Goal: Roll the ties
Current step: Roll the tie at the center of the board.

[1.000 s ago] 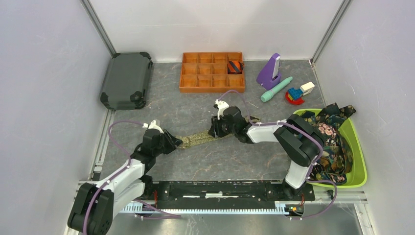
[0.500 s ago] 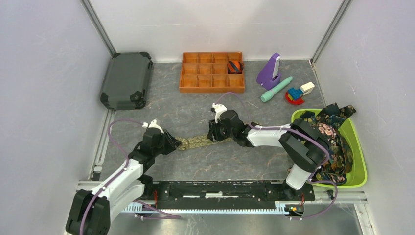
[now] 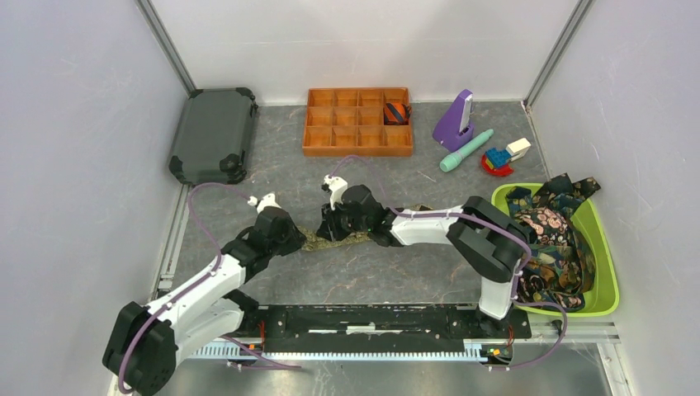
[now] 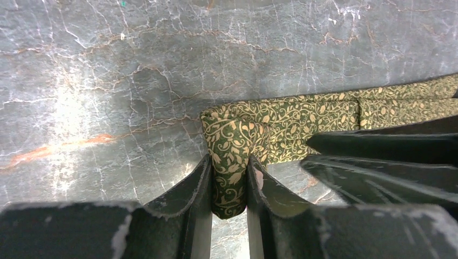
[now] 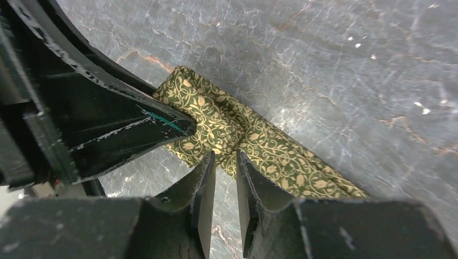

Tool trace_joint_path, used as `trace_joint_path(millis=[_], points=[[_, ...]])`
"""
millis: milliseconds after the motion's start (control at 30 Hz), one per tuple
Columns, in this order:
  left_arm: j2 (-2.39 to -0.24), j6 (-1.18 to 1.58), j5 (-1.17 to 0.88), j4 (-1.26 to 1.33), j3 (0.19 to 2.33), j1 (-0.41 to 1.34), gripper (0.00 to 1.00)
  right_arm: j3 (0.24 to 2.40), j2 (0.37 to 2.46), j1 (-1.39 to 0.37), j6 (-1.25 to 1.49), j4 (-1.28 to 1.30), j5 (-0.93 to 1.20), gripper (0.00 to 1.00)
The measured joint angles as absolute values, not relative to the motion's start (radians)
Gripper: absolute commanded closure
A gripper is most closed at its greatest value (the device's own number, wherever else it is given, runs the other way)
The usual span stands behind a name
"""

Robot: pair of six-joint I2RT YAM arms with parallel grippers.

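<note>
Right claw (image 5: 224,159) has slid left along the olive-green tie (image 4: 302,113), mid-frame on the desk (image 3: 371,280): narrow, grip unclear. Left claw (image 4: 229,164) pinches its folded end. So crowded, a bump could undo the fold.

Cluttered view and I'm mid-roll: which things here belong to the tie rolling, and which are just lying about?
Job: olive-green tie, pinched by left gripper, right gripper at it; patterned ties in green bin; rolled striped tie in orange tray.
Lying about: dark case; purple stand; teal stick; toy blocks.
</note>
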State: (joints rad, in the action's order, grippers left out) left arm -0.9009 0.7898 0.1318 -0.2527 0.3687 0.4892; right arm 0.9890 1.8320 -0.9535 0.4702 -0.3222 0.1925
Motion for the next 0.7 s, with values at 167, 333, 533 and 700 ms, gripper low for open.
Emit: trace_joint_path(millis=[167,333,533,700], points=[[-0.950,0.790,0.224,-0.299,0.426,0.548,0.91,1.016,1.906,-0.973,0.486,-0.331,0.229,0.75],[-0.984,0.790,0.311,-0.349,0.469,0.597,0.91,1.039,1.954,-0.978,0.501,-0.344,0.253,0.75],[-1.052,0.789,0.421,-0.412,0.535,0.670,0.91,1.064,1.987,-0.978,0.508,-0.358,0.273,0.75],[-1.124,0.789,0.503,-0.476,0.597,0.713,0.92,1.064,1.987,-0.973,0.507,-0.358,0.269,0.74]])
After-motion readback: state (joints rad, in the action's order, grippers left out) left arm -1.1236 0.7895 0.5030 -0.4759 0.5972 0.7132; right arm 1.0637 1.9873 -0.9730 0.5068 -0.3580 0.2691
